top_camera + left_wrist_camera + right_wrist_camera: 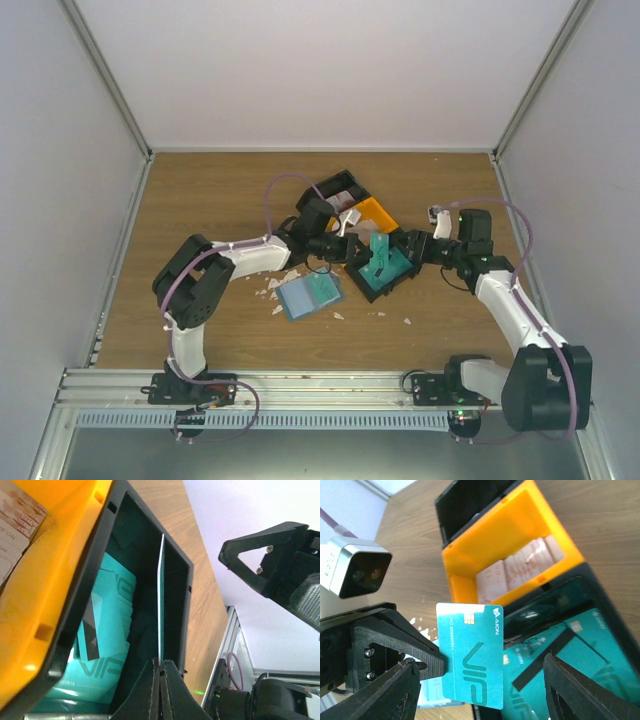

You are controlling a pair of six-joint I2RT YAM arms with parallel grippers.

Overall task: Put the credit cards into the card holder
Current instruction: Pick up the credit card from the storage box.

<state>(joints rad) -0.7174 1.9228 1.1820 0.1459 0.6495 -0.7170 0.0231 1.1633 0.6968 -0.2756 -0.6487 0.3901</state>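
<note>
1. Top view: soft, even overhead light. The pale walls are bright, and the wooden table (200, 200) shows only faint shadows beneath the arms.
2. Left wrist view: the orange tray wall (50, 580) glares almost white at the lower left. The black compartment (145, 555) is murky.
3. Right wrist view: the teal card (472, 655) is sharp, with legible print. The top left corner is blown out.

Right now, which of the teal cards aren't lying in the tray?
The teal card pinched in the left tool, standing on edge over the black compartment, and the one on the table beside the tray; the other teal cards lie inside it.
</note>
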